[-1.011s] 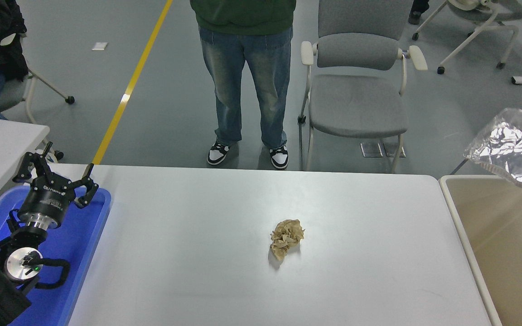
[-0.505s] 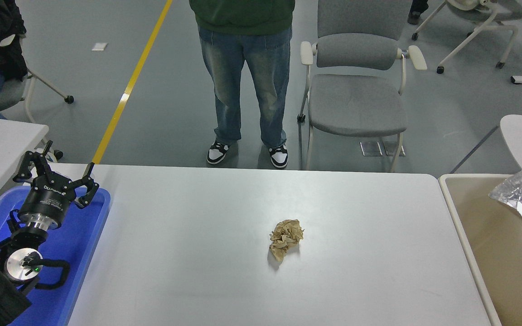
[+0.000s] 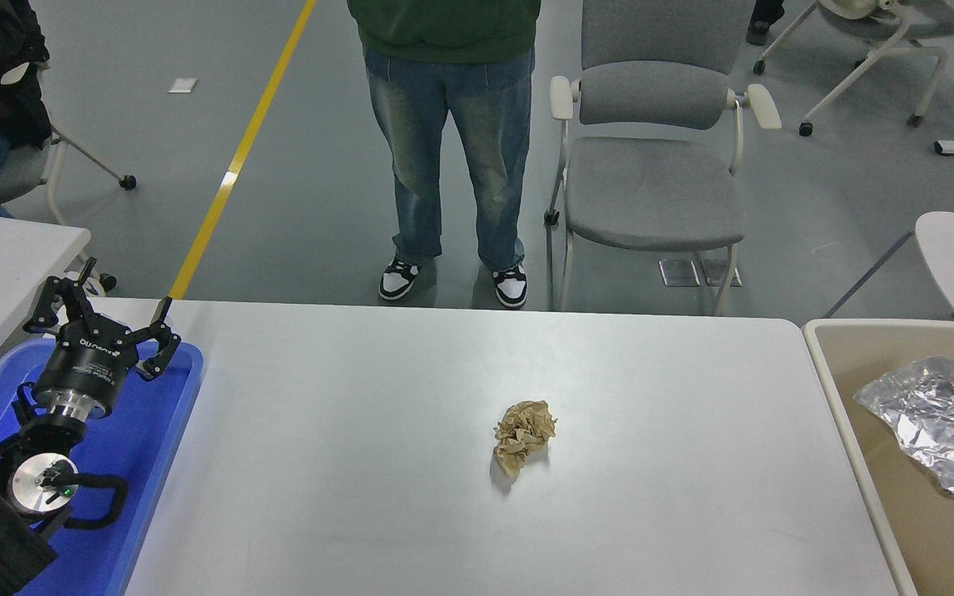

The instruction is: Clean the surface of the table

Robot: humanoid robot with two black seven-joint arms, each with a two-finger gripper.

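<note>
Single head view only, mounted high on the robot's side, looking forward and down. The white surface [image 3: 460,463] fills the lower half; its far edge runs across mid-frame, its far right corner is visible, and its near edge is cut off by the frame bottom. The left arm's tool [image 3: 100,319] enters at the lower left, over the surface's left edge. Beyond the far edge the view takes in grey floor, a standing person [image 3: 448,149] seen from the waist down, and a grey chair [image 3: 651,157]. Medium distance, whole surface width nearly in frame.
</note>
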